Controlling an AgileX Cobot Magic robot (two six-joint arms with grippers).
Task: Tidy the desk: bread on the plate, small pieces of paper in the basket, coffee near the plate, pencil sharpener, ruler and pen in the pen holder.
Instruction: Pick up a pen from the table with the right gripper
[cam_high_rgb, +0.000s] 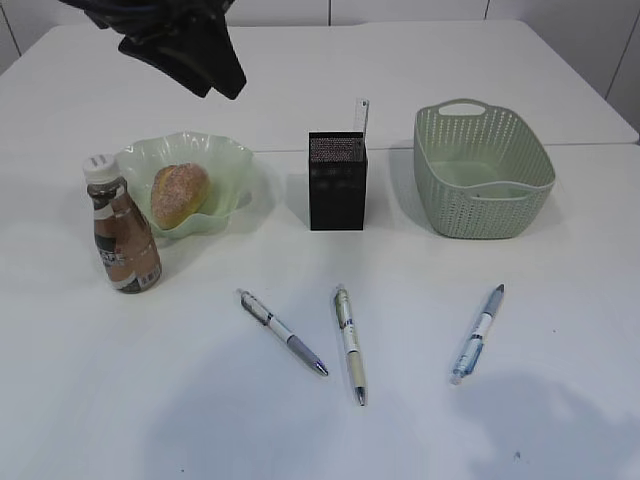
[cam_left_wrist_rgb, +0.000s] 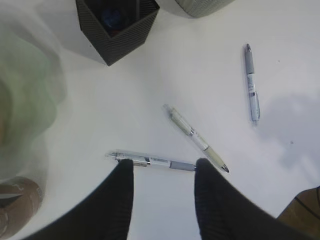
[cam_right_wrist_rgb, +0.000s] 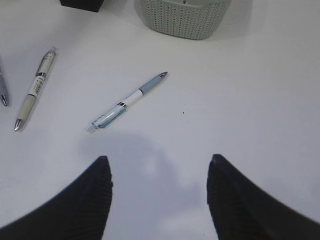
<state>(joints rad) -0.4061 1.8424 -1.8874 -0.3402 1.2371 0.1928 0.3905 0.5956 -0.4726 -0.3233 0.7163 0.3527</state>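
Observation:
Three pens lie on the white table: a left pen (cam_high_rgb: 283, 332), a middle pen (cam_high_rgb: 349, 343) and a right pen (cam_high_rgb: 478, 333). My left gripper (cam_high_rgb: 215, 85) hangs high at the far left, open and empty. In the left wrist view, the left pen (cam_left_wrist_rgb: 152, 161) lies just past the tips of the left gripper (cam_left_wrist_rgb: 164, 172). My right gripper (cam_right_wrist_rgb: 159, 165) is open and empty, with the right pen (cam_right_wrist_rgb: 128, 101) ahead of it. The bread (cam_high_rgb: 180, 193) lies on the green plate (cam_high_rgb: 225, 155). The coffee bottle (cam_high_rgb: 122, 235) stands beside the plate. The black pen holder (cam_high_rgb: 337, 185) holds a ruler (cam_high_rgb: 360, 118). No paper pieces show.
The green basket (cam_high_rgb: 480, 170) stands at the right, behind the right pen. Something blue (cam_left_wrist_rgb: 111, 17) lies inside the pen holder; I cannot tell what it is. The right gripper is out of the exterior view.

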